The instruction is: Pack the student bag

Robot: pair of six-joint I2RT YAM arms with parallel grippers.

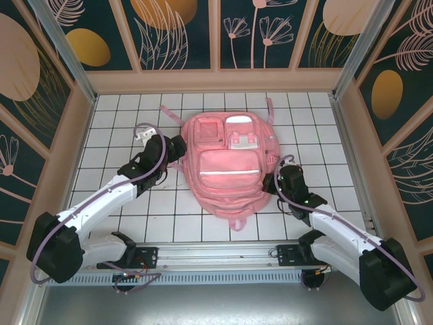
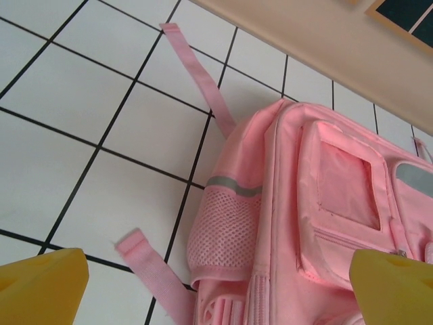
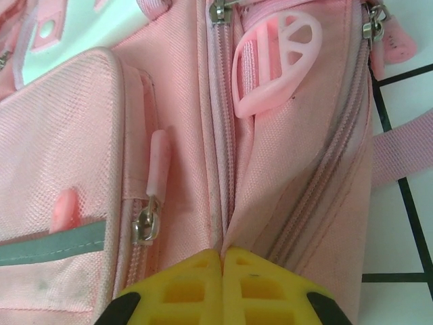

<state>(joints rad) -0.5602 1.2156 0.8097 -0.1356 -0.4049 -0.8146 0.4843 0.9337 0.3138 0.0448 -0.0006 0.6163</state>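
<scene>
The student bag [image 1: 226, 169] is laid flat on the white tiled desk [image 1: 108, 122], pockets up, between the two tools. The left tool [image 2: 220, 281] is held with its fingers wide apart, the bag's mesh side pocket [image 2: 223, 223] lying just ahead of it. The fingers of the right tool [image 3: 222, 261] are pressed together against the bag's side fabric between two zips [image 3: 220, 101]; whether a fold is pinched cannot be told.
</scene>
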